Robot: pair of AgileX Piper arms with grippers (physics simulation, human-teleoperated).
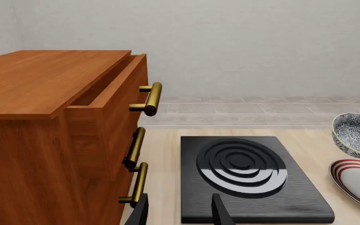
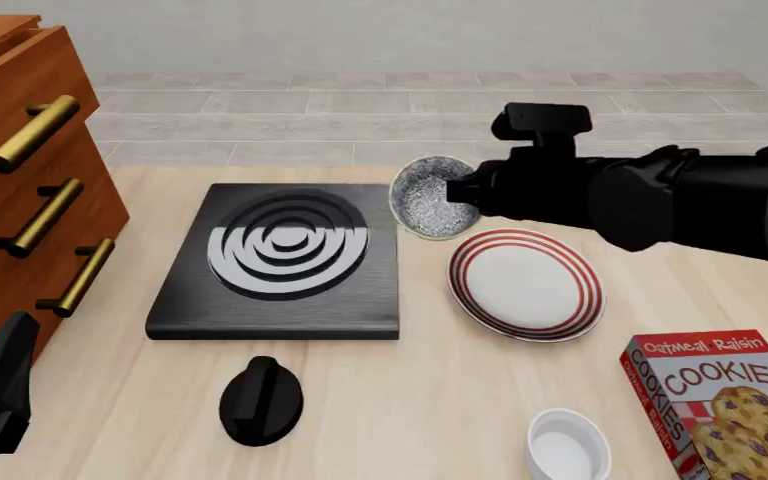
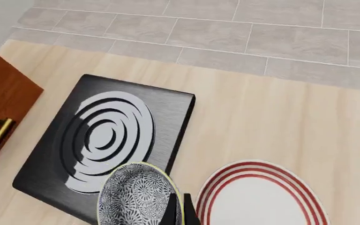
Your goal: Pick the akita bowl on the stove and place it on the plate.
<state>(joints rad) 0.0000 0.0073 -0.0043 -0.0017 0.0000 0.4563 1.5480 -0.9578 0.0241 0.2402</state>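
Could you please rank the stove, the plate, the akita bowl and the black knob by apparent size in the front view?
1. stove
2. plate
3. akita bowl and black knob look alike; the bowl is tilted, raised and partly hidden by the right gripper.

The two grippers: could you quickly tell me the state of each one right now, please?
Left gripper: open, holding nothing.
Right gripper: shut on the rim of the akita bowl, lifted between the stove and the plate.

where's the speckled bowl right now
In the front view the speckled bowl is off the stove, tilted and held in the right gripper above the gap between the stove's right edge and the striped plate.
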